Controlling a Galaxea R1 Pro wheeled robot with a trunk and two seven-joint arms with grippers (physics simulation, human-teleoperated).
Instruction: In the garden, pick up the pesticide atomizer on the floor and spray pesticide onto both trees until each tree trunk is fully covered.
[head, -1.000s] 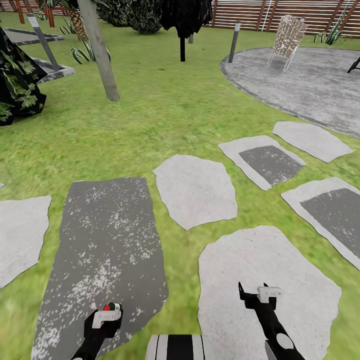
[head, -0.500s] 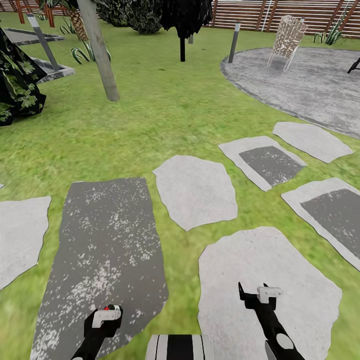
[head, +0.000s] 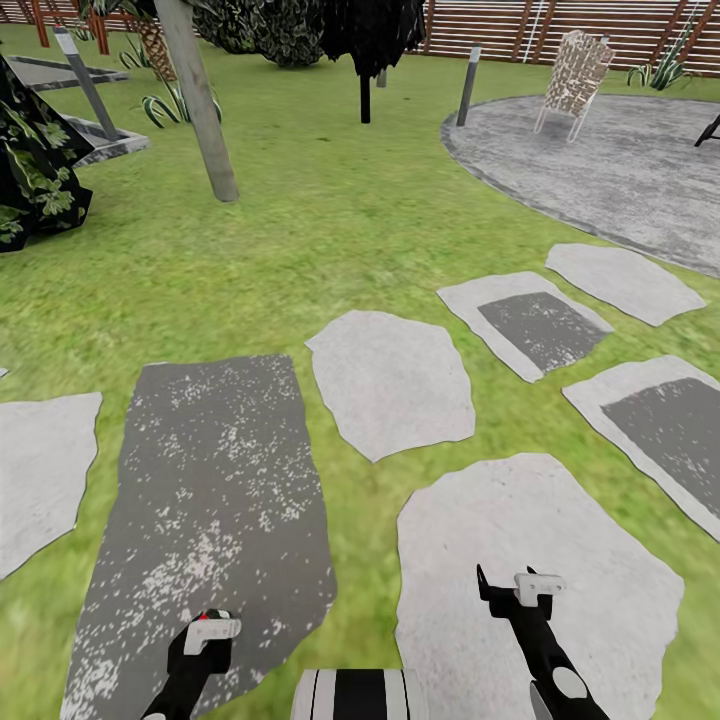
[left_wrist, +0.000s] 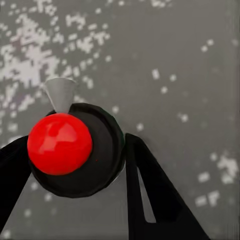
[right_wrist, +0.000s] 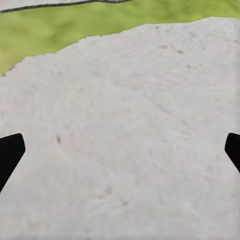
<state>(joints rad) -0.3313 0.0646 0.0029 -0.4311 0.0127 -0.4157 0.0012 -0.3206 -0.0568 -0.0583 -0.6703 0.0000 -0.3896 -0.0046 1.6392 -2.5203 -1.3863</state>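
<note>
My left gripper hangs low at the view's bottom left, over a dark speckled stepping stone. It is shut on the pesticide atomizer, a black body with a red round cap and a small grey nozzle, held between the black fingers. Only a speck of the red cap shows from the head. My right gripper stands open over a pale stone with nothing in it. One thick, leaning grey-brown tree trunk rises from the grass far ahead on the left.
Pale and dark stepping stones cross the lawn. A round grey paved area with a wicker chair lies at the far right. Bollard posts, a dark bush, a near-black thin tree and the slat fence stand beyond.
My left gripper with the atomizer has turned slightly, bringing the atomizer a little left, so less of the red cap shows. The right arm and the scene are unchanged.
</note>
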